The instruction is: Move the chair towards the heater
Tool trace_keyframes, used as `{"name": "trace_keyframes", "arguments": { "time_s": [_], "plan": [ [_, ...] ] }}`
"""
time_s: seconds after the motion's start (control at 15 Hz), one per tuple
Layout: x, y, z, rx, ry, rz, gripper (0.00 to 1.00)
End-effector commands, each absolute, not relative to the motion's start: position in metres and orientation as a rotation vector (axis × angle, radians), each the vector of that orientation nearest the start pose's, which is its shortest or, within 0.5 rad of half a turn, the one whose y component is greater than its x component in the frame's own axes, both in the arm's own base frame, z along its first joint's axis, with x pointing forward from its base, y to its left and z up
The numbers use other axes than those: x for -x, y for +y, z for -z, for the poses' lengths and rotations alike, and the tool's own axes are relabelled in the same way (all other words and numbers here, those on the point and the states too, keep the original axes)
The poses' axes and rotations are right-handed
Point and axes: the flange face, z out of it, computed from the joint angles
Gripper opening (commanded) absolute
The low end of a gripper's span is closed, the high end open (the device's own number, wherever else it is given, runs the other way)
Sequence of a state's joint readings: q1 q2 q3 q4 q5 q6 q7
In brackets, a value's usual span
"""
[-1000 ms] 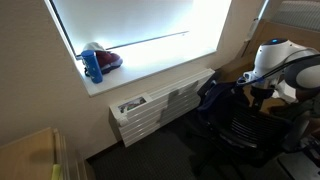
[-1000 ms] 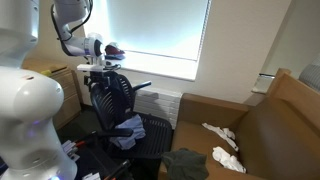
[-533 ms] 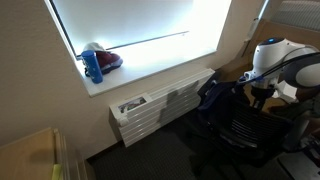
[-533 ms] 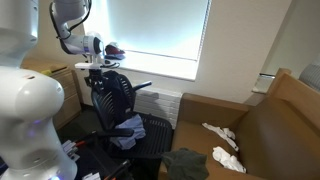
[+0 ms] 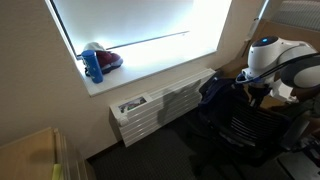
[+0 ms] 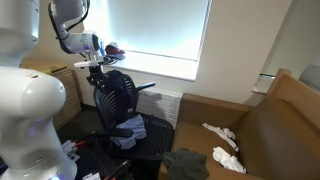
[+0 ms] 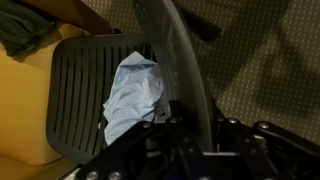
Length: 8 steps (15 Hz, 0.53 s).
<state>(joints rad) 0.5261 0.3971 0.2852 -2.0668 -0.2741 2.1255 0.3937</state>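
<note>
The black mesh-backed chair (image 5: 240, 122) (image 6: 118, 98) stands on the dark carpet just beside the heater (image 5: 160, 108) (image 6: 162, 103), a low white slatted radiator under the window. A dark blue cloth (image 5: 212, 92) hangs on the chair back, and a pale blue cloth (image 7: 135, 90) lies on the seat. My gripper (image 5: 252, 92) (image 6: 100, 70) (image 7: 190, 135) is at the top of the chair back. In the wrist view its fingers press on both sides of the back's top rim (image 7: 185, 70), so it is shut on the chair.
A blue bottle (image 5: 93, 66) and a red object stand on the white windowsill above the heater. A large brown couch (image 6: 265, 130) with white rags (image 6: 222, 135) sits beside the chair. A wooden surface (image 5: 30, 155) lies in the near corner. The robot's white base (image 6: 60, 166) is close by.
The jaws have closed on the chair back's top rim. The gripper and the chair back have not yet shifted towards the heater.
</note>
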Motion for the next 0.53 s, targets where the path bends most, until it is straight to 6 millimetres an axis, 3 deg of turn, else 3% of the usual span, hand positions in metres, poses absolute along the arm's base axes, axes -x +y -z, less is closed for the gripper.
{"name": "trace_keyframes", "arguments": {
  "time_s": [0.0,0.47],
  "plan": [
    [-0.445,0.367,-0.275,3.367,-0.857,-0.123,0.07],
    [-0.482,0.382,-0.323,3.469,-0.706,0.189,0.06]
  ]
}}
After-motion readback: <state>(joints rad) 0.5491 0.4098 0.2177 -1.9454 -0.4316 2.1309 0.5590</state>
